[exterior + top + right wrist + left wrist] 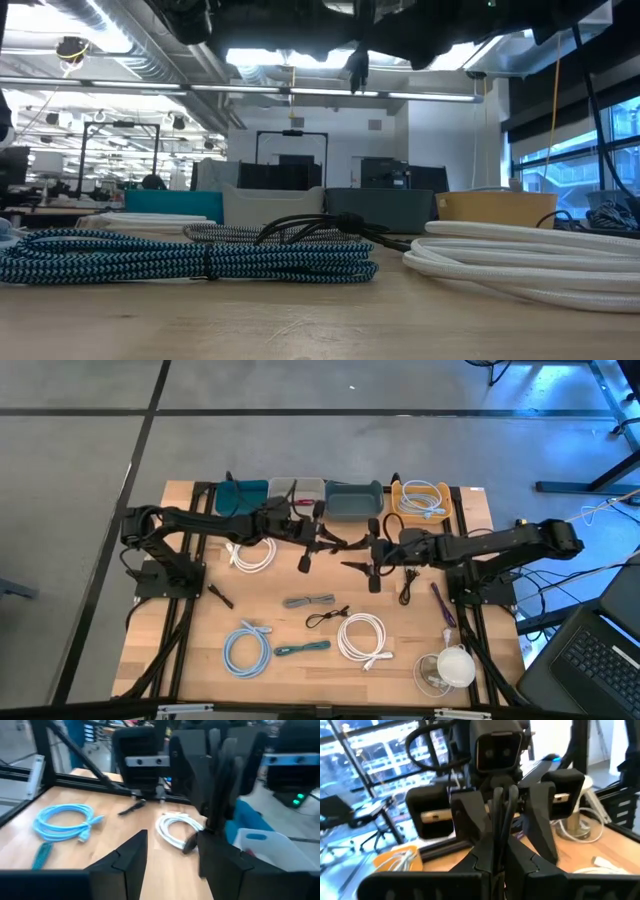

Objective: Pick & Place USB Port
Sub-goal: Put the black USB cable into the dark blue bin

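Both arms meet above the middle of the table. My left gripper (327, 541) (501, 851) is shut on a thin black USB cable (502, 815) held in the air. One plug end (303, 563) (190, 842) (355, 68) hangs below it. My right gripper (364, 550) (172, 851) is open and faces the left one closely. Its fingers (469, 817) stand on either side of the cable's strands; whether they touch it cannot be told. My left gripper pinches the black cable's strands (503, 832) between its two fingers, coming level from the table's left. Two strands run side by side out past the fingertips. The cable is lifted clear of the table, one plug end (190, 842) hanging below.
Along the far edge stand a teal bin (240, 497), a white bin (298, 490), a grey-blue bin (352, 501) and a yellow bin (420, 498) holding a white cable. Coiled cables lie on the table: white (252, 555) (362, 637), blue (246, 650), grey (308, 601), black (408, 582).
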